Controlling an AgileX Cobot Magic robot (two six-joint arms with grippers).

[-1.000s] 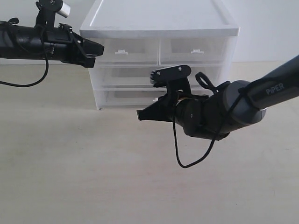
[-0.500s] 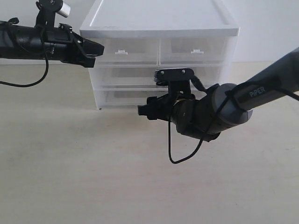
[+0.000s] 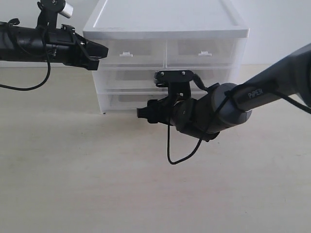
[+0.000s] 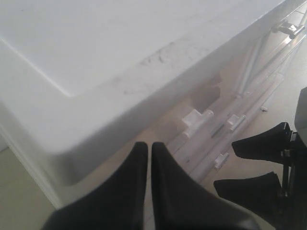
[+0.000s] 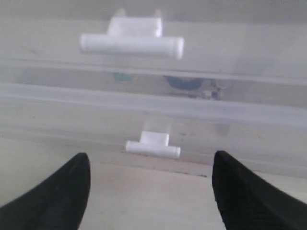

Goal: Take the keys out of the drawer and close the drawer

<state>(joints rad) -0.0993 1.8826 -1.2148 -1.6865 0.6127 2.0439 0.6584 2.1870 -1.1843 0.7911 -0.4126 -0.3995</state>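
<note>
I have my right gripper (image 5: pixel 151 160) spread wide just before the tab handle (image 5: pixel 153 145) of the pushed-in lowest drawer (image 5: pixel 249 129), my left gripper (image 4: pixel 148 146) pressed together beside the white cabinet's (image 3: pixel 165 19) top corner, and I cannot make out the keys.

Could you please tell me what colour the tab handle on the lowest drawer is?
White; the tab handle shows best in the right wrist view.

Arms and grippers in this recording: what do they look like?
The left arm is black with a thin black cable. The right arm is dark grey and rounded, with white PiPER lettering and a looping black cable. The left gripper and right gripper each have two black, tapered fingers.
</note>
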